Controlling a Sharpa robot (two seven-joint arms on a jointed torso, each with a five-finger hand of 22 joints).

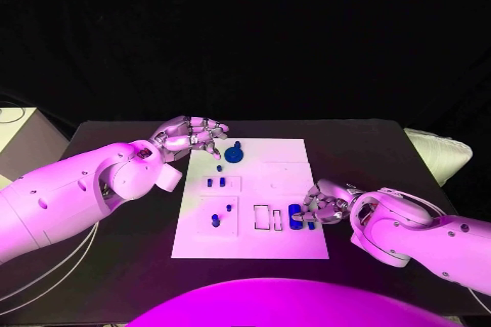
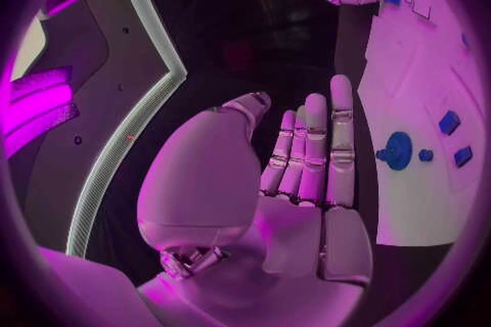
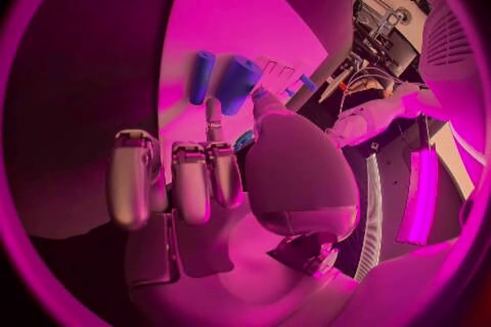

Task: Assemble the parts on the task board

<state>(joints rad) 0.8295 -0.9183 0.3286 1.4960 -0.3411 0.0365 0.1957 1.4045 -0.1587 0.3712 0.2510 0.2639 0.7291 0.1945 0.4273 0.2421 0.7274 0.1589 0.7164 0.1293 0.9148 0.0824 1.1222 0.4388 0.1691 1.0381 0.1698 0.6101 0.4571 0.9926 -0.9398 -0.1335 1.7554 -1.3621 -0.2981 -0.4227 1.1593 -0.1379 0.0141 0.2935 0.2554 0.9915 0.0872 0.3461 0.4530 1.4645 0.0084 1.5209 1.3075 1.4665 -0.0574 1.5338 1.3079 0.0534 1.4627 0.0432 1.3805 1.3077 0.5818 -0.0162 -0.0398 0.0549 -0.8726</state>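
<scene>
You are looking at a robot test bench in what reads as a lab or demo studio, not a home. A black table [image 1: 368, 139] stands against a black backdrop [image 1: 245, 43] that closes off everything beyond its far edge, and coloured stage-like light falls over the surface. A white task board [image 1: 256, 235] with cut-out slots and small blue parts [image 1: 296, 216] lies at the table's middle. Cables [image 1: 10, 114] loop beside a pale cabinet [image 1: 25, 139] off the table's far left corner, and a white bundle [image 1: 442, 153] sits off its right edge. Your right wrist view catches a rack of equipment and wiring [image 3: 384, 20] in the room.
</scene>
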